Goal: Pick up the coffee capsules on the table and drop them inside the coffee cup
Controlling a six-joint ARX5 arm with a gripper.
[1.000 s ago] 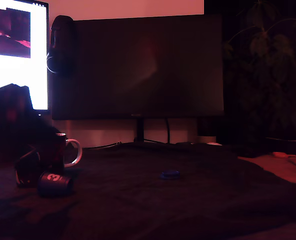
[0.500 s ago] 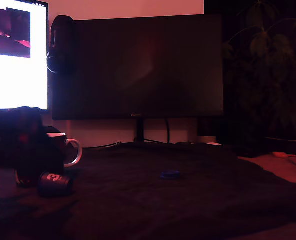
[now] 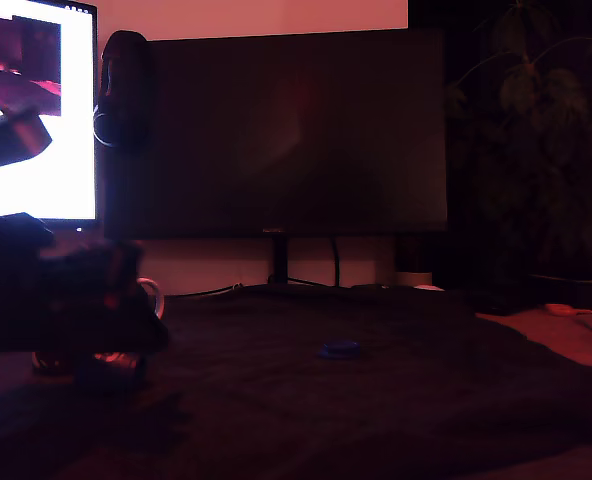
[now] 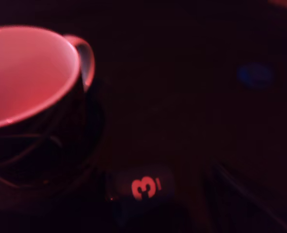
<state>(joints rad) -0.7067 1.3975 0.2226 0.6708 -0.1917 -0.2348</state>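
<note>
Dim, red-lit desk: robot arm low at the exterior view's lower left, beside the coffee cup.

In the wrist view the coffee cup fills the upper left, its pale inside showing no capsule that can be made out. A dark capsule marked "3" lies at lower centre, just beside the cup. A low blue capsule sits well apart, mid-frame in the exterior view. The gripper is a dark blur; whether it is open or holding anything cannot be told. The capsules look light, rigid and smooth, likely best pinched across the sides.
</note>
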